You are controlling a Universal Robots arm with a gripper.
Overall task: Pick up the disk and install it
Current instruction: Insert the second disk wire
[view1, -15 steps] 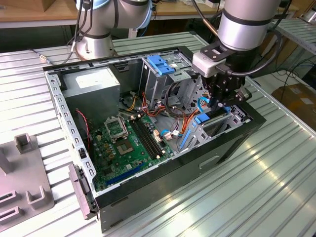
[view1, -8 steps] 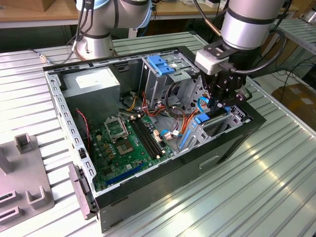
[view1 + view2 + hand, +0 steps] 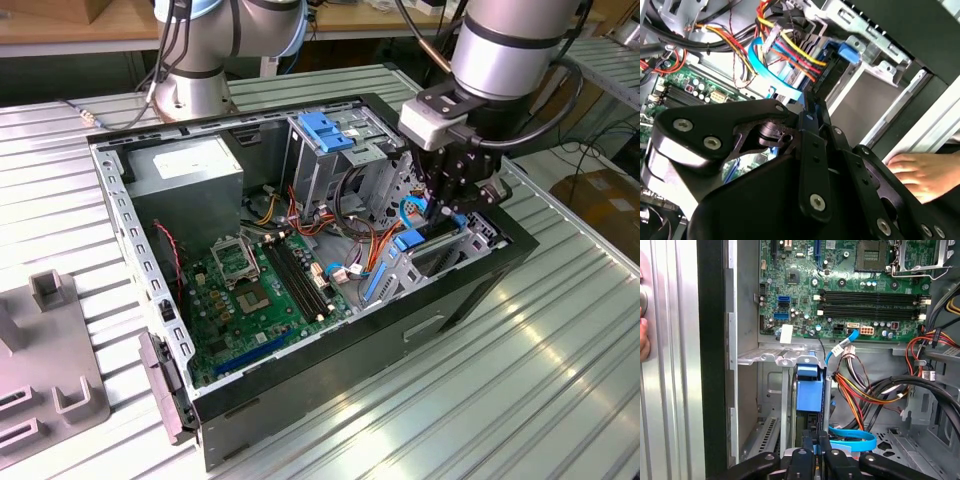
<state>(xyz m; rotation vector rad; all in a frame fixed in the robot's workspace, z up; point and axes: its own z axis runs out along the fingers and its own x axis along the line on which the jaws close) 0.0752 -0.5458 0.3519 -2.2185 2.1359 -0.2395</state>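
Your gripper [image 3: 816, 440] is pinched together on the disk [image 3: 807, 390], which stands on edge in the drive bay [image 3: 771, 359] of the computer case [image 3: 470, 290].

From the exterior view you look down at a slant on the whole open computer case [image 3: 300, 260] from off the arm, at some distance, with the metal table [image 3: 520, 380] around it. The first wrist view looks almost straight down into the case, close to the motherboard [image 3: 840, 285] and the drive bay. The second wrist view sits just behind the gripper [image 3: 812, 107] and looks along it, very near. All three views share the coloured cables [image 3: 375, 245] beside the drive bay.
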